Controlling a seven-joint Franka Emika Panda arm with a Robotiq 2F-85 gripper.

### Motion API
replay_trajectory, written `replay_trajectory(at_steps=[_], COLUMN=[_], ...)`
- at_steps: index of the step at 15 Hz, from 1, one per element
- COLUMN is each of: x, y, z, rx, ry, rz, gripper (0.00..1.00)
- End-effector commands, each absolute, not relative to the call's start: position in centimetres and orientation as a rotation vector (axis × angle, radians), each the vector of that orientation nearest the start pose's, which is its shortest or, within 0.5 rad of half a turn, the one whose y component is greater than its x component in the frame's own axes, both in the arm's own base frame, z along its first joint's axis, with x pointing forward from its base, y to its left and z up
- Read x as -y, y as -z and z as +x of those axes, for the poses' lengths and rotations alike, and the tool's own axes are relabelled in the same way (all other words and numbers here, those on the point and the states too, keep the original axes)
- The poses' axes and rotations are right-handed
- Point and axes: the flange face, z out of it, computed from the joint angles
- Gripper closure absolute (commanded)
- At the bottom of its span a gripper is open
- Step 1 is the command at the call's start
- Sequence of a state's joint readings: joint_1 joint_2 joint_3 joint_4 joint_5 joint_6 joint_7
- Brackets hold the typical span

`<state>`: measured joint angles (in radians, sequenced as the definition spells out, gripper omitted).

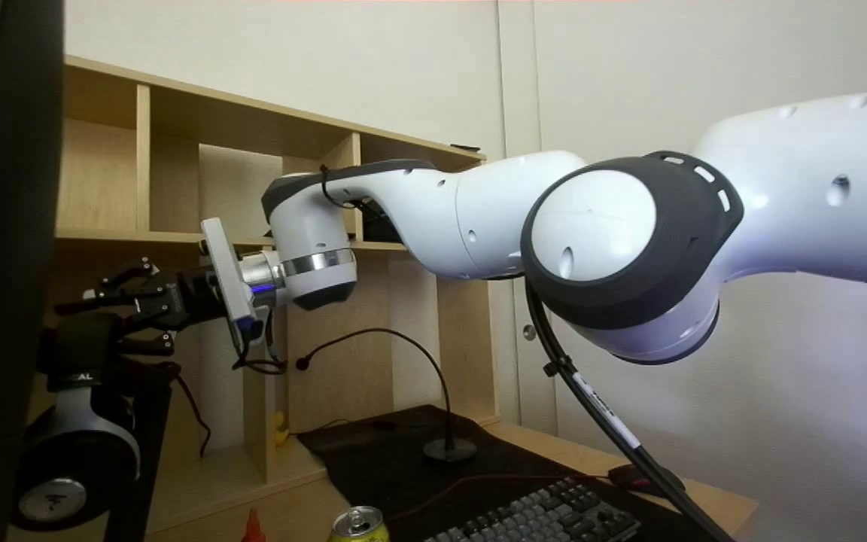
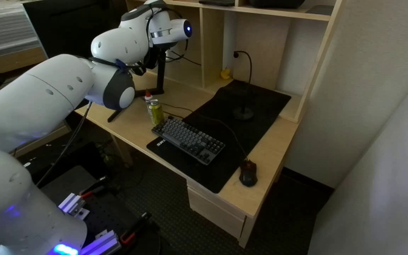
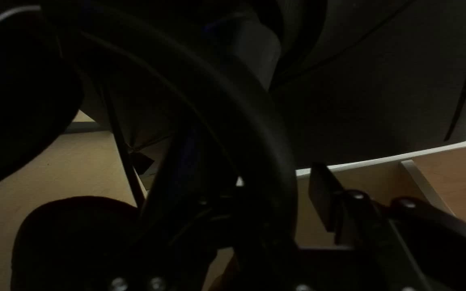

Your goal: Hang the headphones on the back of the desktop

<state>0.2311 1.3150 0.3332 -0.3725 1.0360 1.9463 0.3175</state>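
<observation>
The black headphones [image 1: 76,467] hang upright in an exterior view, with a silver-ringed cup low and the headband on top. They are close beside the back of the desktop [image 1: 4,248] and its dark stand arm [image 1: 149,429]. The desktop also shows in an exterior view [image 2: 76,24]; the headphones are hidden there behind the arm. In the wrist view the headband [image 3: 233,101] arches in front of the desktop's dark back [image 3: 378,93]. My gripper [image 3: 273,202] is open around the headband, with a gap to the right finger. I cannot tell whether the headband rests on the mount.
A wooden shelf unit [image 1: 290,173] stands behind the arm. A microphone [image 2: 243,112], keyboard [image 2: 190,138], mouse [image 2: 248,173], yellow can [image 2: 156,111] and red-tipped bottle [image 2: 148,97] are on the desk. A cable [image 1: 196,414] hangs beside the stand.
</observation>
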Motion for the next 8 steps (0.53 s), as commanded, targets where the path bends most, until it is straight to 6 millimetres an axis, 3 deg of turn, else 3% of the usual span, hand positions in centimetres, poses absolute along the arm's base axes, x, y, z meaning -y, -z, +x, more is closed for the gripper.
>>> replay_trajectory(at_steps=[1,5,8], x=[-30.8,-29.3,-27.0], y=[-38.0,-40.5,-41.8], z=[77.2,77.0,77.3], rx=[-0.265,-0.268,-0.295], ry=[-0.230,-0.178,-0.122], rz=[-1.838,-2.025,-2.194], gripper=[0.31,0.04,0.00])
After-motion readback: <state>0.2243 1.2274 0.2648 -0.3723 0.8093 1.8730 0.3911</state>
